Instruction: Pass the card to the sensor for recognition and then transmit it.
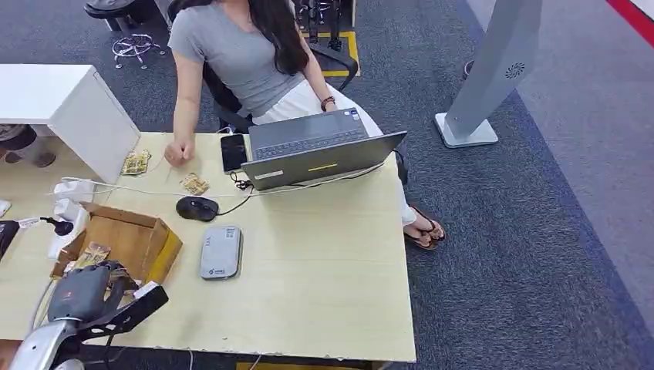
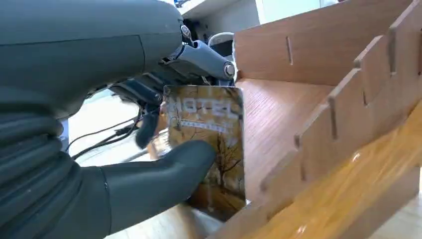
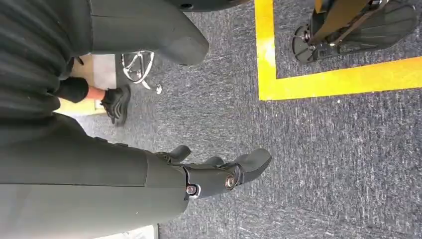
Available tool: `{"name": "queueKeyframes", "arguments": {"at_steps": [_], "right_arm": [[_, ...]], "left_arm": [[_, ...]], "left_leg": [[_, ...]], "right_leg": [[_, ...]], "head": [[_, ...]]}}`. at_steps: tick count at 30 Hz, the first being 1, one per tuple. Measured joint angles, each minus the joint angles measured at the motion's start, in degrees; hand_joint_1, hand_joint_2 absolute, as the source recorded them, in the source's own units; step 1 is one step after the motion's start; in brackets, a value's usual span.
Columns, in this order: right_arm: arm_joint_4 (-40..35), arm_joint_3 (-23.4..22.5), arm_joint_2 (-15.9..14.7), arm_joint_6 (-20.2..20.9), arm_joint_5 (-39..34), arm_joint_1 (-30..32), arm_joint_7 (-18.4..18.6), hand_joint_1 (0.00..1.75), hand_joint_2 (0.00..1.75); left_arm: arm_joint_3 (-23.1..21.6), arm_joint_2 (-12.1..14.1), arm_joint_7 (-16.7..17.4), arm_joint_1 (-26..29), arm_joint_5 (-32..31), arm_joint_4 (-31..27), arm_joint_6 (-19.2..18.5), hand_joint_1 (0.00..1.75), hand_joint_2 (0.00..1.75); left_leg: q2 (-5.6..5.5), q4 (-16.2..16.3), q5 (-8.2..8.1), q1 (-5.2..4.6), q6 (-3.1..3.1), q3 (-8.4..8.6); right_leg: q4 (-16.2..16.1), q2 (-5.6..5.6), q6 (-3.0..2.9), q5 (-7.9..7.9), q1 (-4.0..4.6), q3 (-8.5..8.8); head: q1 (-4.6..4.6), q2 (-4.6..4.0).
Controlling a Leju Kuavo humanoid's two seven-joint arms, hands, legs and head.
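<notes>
My left hand [image 1: 91, 296] reaches into the near end of an open wooden box [image 1: 131, 237] at the table's left. In the left wrist view this hand [image 2: 99, 104] pinches a golden hotel card [image 2: 215, 149] between its thumb and dark fingers, upright inside the box [image 2: 318, 79]. The card's patterned edge [image 1: 92, 254] shows just beyond the hand in the head view. The grey card sensor [image 1: 221, 252] lies flat on the table to the right of the box. My right hand [image 3: 219, 174] hangs over the carpet, holding nothing, its fingers apart from the thumb.
A person sits behind the table at a laptop [image 1: 320, 150], one hand resting on the tabletop [image 1: 177, 153]. A mouse [image 1: 197, 207], a phone [image 1: 233, 152], loose cards [image 1: 136, 162] and cables lie near the box. A white cabinet [image 1: 69, 108] stands left, a grey kiosk [image 1: 493, 69] right.
</notes>
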Motion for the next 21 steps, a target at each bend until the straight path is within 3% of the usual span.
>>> {"name": "queueKeyframes", "arguments": {"at_steps": [21], "right_arm": [[0.00, -0.07, 0.00, 0.04, 0.20, 0.00, 0.00, 0.00, 1.75]], "left_arm": [[0.24, 0.00, -0.07, -0.03, 0.31, -0.13, -0.02, 1.75, 1.75]], "left_leg": [[0.00, 0.00, 0.00, 0.00, 0.00, 0.00]], "right_leg": [[0.00, 0.00, 0.00, 0.00, 0.00, 0.00]], "head": [[0.00, 0.00]]}}
